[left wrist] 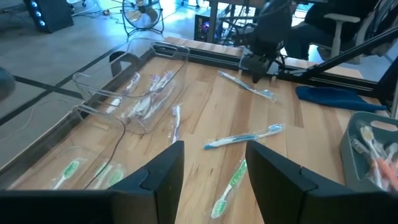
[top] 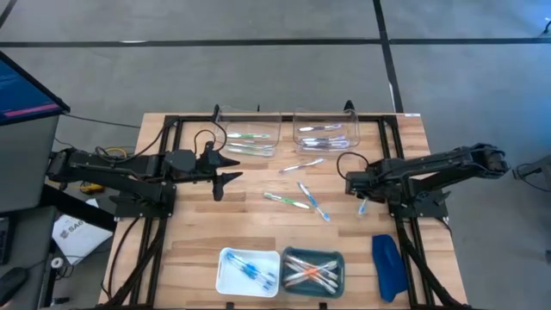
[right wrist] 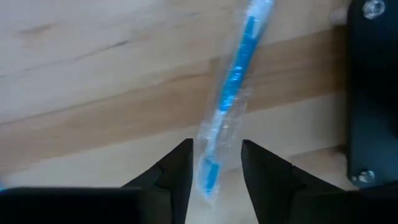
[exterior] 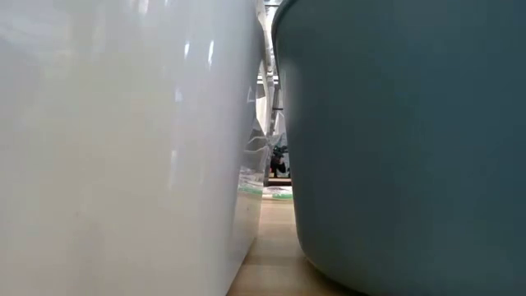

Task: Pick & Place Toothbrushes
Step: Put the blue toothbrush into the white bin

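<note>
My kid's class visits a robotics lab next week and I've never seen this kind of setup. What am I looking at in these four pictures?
Two robot arms work at a wooden table. One picture looks down from above, one sits at table level between two tubs, and one rides on each wrist. Wrapped toothbrushes lie loose on the wood, more in a white tub and a teal tub. The right gripper reaches down above a blue toothbrush, its fingers over one end. The left gripper waits open above the table.
</note>
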Motion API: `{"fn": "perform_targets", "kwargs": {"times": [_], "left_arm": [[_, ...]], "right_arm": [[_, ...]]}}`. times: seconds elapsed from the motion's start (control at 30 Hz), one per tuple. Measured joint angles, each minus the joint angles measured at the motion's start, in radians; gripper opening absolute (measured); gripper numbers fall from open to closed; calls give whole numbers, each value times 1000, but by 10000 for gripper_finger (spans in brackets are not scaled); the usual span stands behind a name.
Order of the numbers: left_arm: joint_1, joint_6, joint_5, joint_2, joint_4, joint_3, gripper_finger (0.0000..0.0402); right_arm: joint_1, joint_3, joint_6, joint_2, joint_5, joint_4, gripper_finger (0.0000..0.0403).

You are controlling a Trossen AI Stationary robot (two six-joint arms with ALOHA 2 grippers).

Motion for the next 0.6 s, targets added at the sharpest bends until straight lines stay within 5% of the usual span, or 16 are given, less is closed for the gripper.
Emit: {"fn": "perform_targets", "kwargs": {"times": [0.6], "left_arm": [[0,0,0,0,1,0,168]], "right_arm": [[-92,-63,-115,169,-7,89,144]]}}
